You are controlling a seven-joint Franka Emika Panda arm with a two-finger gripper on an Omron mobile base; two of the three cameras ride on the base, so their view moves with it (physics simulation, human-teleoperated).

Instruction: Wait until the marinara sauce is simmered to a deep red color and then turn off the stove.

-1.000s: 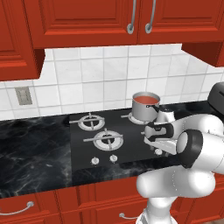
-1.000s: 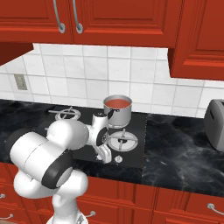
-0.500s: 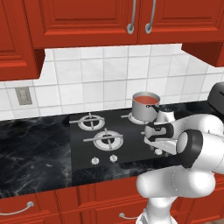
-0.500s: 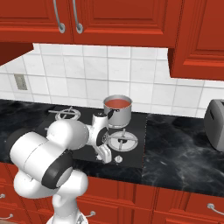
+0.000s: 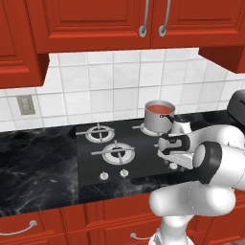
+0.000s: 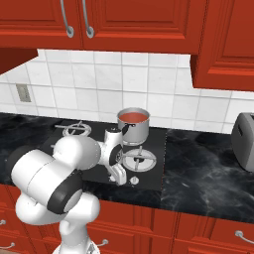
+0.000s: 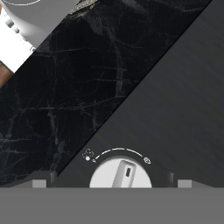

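The marinara sauce (image 5: 160,109) (image 6: 134,116) is a flat orange-red disc in a small steel saucepan (image 5: 156,121) (image 6: 135,130) on the stove's back right burner. The stove (image 5: 91,160) (image 6: 152,176) is a glossy black cooktop. My gripper (image 5: 172,161) (image 6: 122,177) points down over the second knob from the right along the stove's front. In the hand view that white knob (image 7: 121,174) with a grey pointer sits between my fingertips (image 7: 42,179). The gripper (image 7: 109,180) is open, with a gap on each side of the knob.
Black marbled countertop (image 5: 33,167) (image 6: 213,173) flanks the stove. A toaster (image 6: 244,141) (image 5: 238,107) stands on the right. Two more knobs (image 5: 103,176) sit along the stove's front left. Red cabinets (image 5: 119,21) hang overhead.
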